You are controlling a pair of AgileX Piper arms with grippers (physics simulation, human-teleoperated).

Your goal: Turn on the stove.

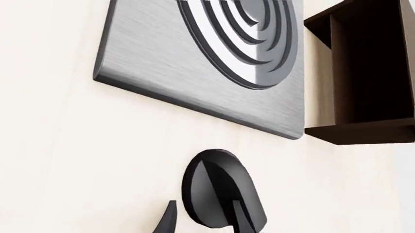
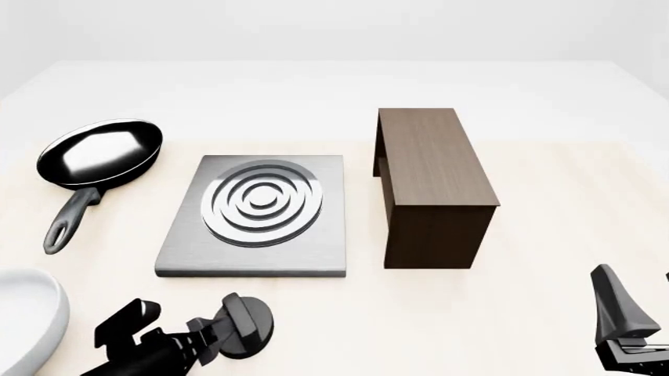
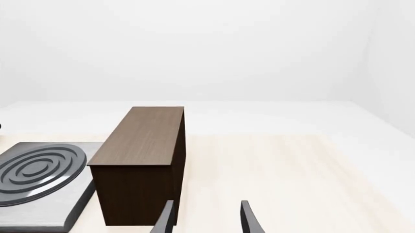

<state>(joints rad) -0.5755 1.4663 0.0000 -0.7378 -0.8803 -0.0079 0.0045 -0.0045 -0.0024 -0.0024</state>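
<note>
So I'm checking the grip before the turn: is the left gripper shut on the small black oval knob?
No. The left gripper has both fingers to the left of the knob's ridge, and contact isn't visible.

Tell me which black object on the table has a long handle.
The frying pan, far left; the knob by the left gripper has only a ridge.

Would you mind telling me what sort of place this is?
Probably a mock kitchen tabletop in a simulator: a stove with its knob, a pan, and bare white surroundings.
</note>
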